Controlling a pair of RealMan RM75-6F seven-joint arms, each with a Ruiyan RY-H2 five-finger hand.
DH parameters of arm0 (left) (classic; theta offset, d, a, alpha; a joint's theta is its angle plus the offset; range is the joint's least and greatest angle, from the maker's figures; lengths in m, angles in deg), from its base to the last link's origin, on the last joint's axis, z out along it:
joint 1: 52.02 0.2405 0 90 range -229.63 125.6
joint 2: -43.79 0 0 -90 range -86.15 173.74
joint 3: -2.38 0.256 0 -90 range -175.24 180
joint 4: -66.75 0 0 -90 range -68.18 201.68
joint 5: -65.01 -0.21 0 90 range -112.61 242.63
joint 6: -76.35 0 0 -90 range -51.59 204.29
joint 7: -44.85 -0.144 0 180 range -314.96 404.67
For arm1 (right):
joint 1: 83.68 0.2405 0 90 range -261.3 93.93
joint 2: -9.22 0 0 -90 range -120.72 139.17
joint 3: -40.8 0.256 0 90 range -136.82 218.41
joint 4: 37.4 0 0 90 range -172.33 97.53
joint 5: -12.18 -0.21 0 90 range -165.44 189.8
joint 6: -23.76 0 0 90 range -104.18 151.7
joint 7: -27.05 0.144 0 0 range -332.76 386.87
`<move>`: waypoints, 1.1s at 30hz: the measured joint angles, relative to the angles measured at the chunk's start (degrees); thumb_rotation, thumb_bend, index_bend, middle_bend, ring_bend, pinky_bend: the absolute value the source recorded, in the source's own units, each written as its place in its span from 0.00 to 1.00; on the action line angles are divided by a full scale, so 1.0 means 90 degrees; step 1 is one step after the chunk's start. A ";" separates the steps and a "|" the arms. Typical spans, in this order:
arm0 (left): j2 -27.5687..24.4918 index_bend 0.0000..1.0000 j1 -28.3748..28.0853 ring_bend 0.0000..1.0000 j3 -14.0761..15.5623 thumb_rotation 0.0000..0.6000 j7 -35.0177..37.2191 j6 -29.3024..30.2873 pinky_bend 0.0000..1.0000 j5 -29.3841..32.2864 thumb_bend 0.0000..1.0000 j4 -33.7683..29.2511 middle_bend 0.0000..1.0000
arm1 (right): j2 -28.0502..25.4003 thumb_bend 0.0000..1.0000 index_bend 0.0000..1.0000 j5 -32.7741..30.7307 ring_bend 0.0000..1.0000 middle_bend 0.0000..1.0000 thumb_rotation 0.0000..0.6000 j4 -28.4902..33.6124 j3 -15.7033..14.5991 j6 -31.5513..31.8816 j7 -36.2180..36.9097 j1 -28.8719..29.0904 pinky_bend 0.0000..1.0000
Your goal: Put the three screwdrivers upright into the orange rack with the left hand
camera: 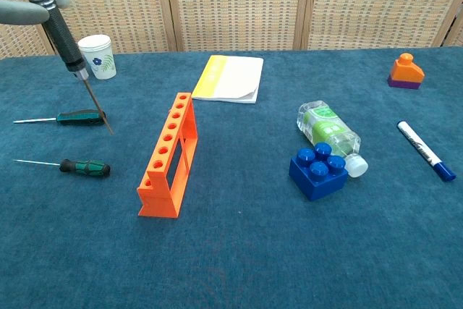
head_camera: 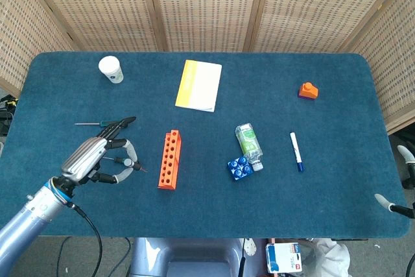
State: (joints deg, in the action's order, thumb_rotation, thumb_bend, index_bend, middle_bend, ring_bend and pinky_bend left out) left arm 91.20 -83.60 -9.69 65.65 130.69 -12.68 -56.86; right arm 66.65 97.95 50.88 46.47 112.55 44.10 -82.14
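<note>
While one black-handled screwdriver (camera: 69,41) hangs in the air, pinched near its top by the left hand (head_camera: 97,157) with its tip pointing down and tilted a little toward the rack, the two green-handled screwdrivers (camera: 83,167) and (camera: 78,116) lie flat on the blue table (head_camera: 337,180), handles pointing toward the rack and shafts running away from it. The orange rack (camera: 171,154) stands empty to the right of the hand in both views, its row of holes running away from the robot, so the held tool sits above and to the left of the holes and, I judge, needs to travel rightward and straighten to vertical before it can drop into one. The left hand is much the nearer; of the right hand (head_camera: 397,180) only a few fingertips show at the table's far right edge, and I cannot tell whether it is holding anything. Farther out lie a yellow-edged notepad (head_camera: 199,85), a paper cup (head_camera: 111,69), a green-labelled bottle (camera: 328,135) on its side touching a blue building block (camera: 318,171), a marker (camera: 425,150) and a small orange-and-purple block (camera: 405,72).
</note>
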 measured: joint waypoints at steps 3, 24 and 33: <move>0.0115 0.65 -0.0234 0.00 -0.0069 1.00 0.0002 -0.0265 0.00 0.0200 0.44 -0.0020 0.00 | -0.0003 0.00 0.00 -0.0008 0.00 0.00 1.00 -0.0008 0.0002 -0.0028 0.0012 0.0010 0.00; 0.0772 0.65 -0.0971 0.00 -0.0168 1.00 -0.0911 -0.0649 0.00 0.1435 0.44 -0.0138 0.00 | -0.0034 0.00 0.00 -0.0088 0.00 0.00 1.00 -0.0074 0.0024 -0.0121 0.0187 0.0026 0.00; 0.0845 0.65 -0.1054 0.00 -0.0121 1.00 -0.1217 -0.0590 0.00 0.1659 0.44 -0.0135 0.00 | -0.0024 0.00 0.00 -0.0098 0.00 0.00 1.00 -0.0104 0.0029 -0.0153 0.0198 0.0042 0.00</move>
State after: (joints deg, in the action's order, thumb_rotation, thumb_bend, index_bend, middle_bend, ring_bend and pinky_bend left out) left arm 98.81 -93.09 -10.78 54.69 125.38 2.26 -58.07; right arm 66.44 97.07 49.94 46.74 111.18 45.88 -81.76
